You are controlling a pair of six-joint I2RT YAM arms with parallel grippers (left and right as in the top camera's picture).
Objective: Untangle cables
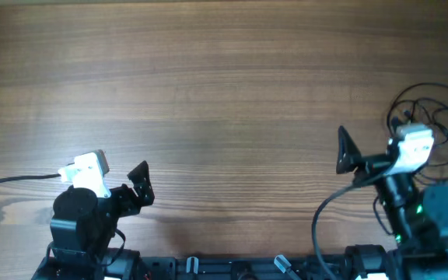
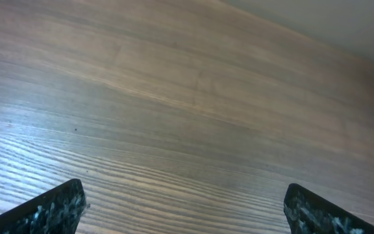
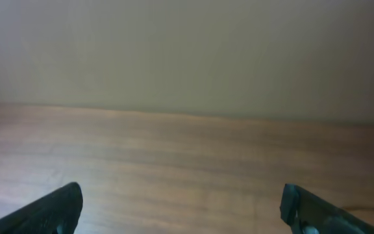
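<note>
Fingers (image 2: 52, 209) spread; cables (image 1: 442, 115) loosely looped.

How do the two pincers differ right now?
The left pincer tilts down at the table; the right pincer looks nearly level, toward the wall. The cables lie just behind the right pincer, far from the left pincer. Both are open and empty.
</note>
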